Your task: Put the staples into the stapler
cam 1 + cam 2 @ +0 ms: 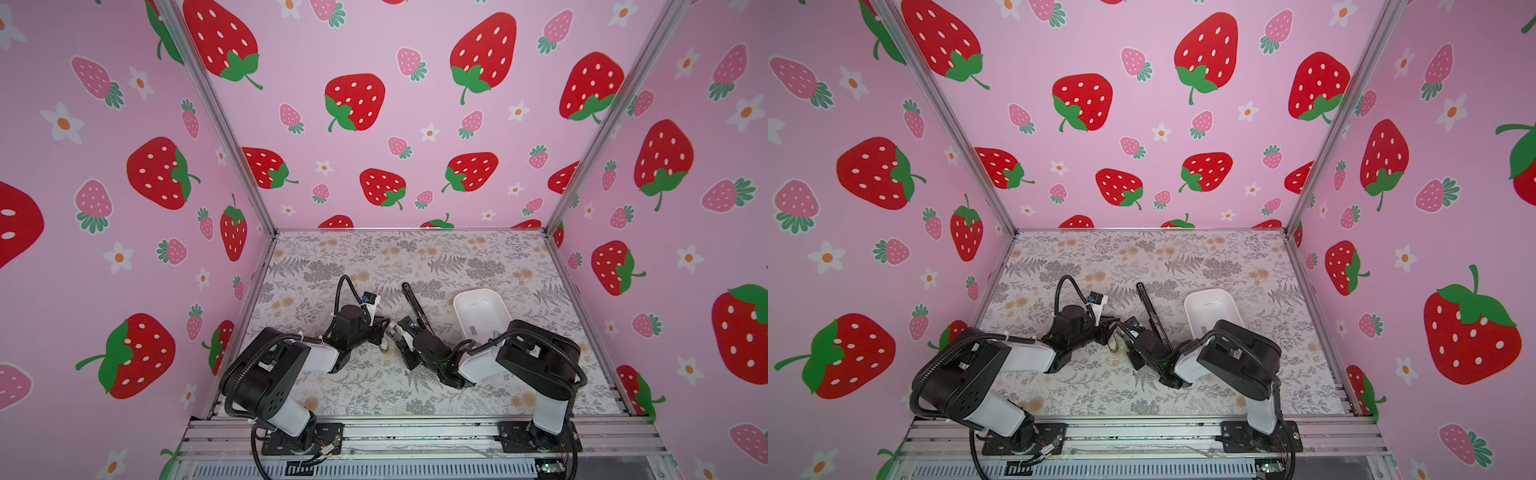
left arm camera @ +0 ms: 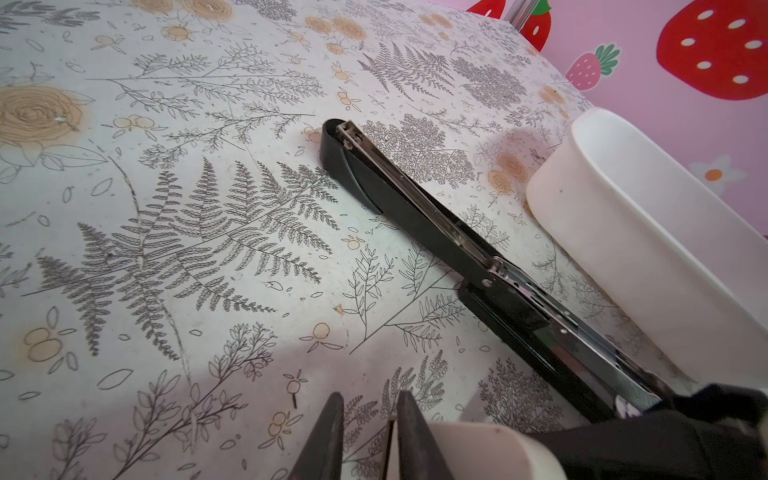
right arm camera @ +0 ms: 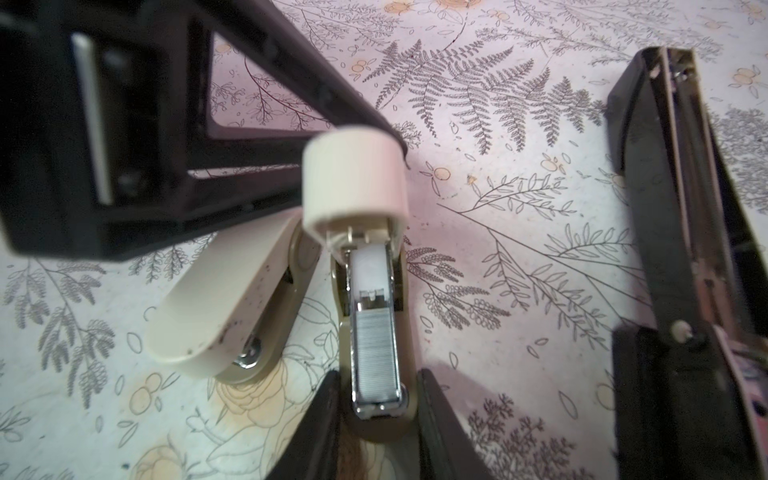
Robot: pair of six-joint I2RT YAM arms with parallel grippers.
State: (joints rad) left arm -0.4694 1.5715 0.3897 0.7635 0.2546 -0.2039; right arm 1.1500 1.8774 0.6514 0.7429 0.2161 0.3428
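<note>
In both top views the two arms are seen tip to tip over the middle of the table (image 1: pixel 365 257), with a small cream stapler (image 1: pixel 385 344) lodged between them. In the right wrist view this stapler is shown swung open, its cap raised and its metal channel laid bare. The staples (image 3: pixel 376 345) are found in that channel: a grey strip is seated along it, up to its front end. The right gripper (image 3: pixel 378 374) is clamped on the cream stapler's khaki front, with one finger pressed against each side. The left gripper (image 2: pixel 368 399) is placed just beside the raised cap. Its fingers (image 2: pixel 332 432) are held part open with a clear gap between them, and whether anything is pinched there cannot be told. A black stapler (image 1: pixel 415 309), folded out flat, is laid at about one o'clock from the cream one. A white tray (image 1: pixel 458 309) is set at about two o'clock, just beyond the black stapler, and loose strips (image 1: pixel 473 330) are seen on its floor.
</note>
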